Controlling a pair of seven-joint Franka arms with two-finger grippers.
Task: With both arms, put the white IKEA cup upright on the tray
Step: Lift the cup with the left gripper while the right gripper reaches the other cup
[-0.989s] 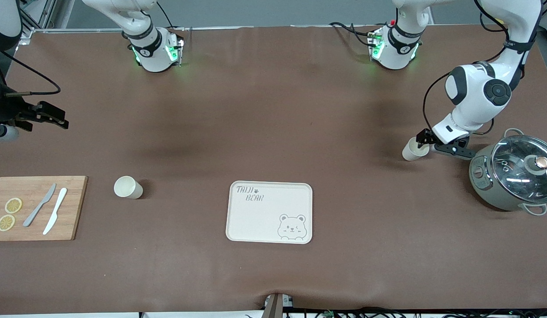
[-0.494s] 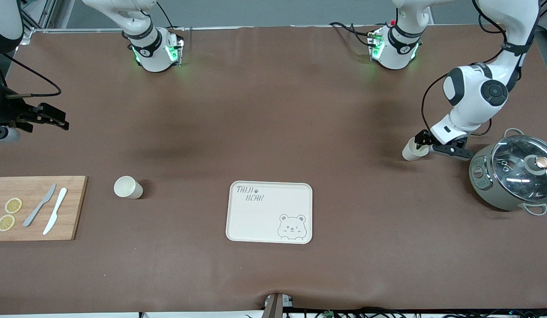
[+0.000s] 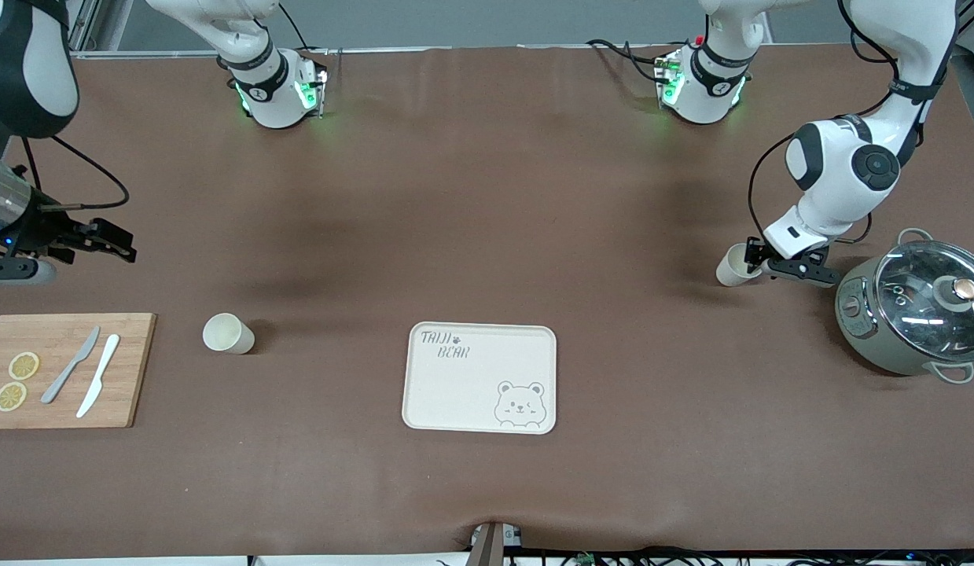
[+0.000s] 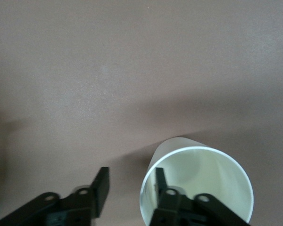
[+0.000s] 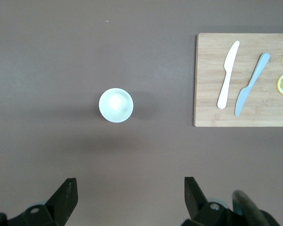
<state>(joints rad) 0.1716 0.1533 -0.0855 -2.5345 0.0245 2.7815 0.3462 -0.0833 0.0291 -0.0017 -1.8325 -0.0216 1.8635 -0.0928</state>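
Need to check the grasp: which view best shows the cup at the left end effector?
Left wrist view: the cup is at its lower right, one finger inside the rim. Front view shows it small beside the pot. Right wrist view misses it.

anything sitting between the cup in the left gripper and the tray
Nothing visible does. The left gripper has one finger inside the cup, and only bare table lies from there to the tray.
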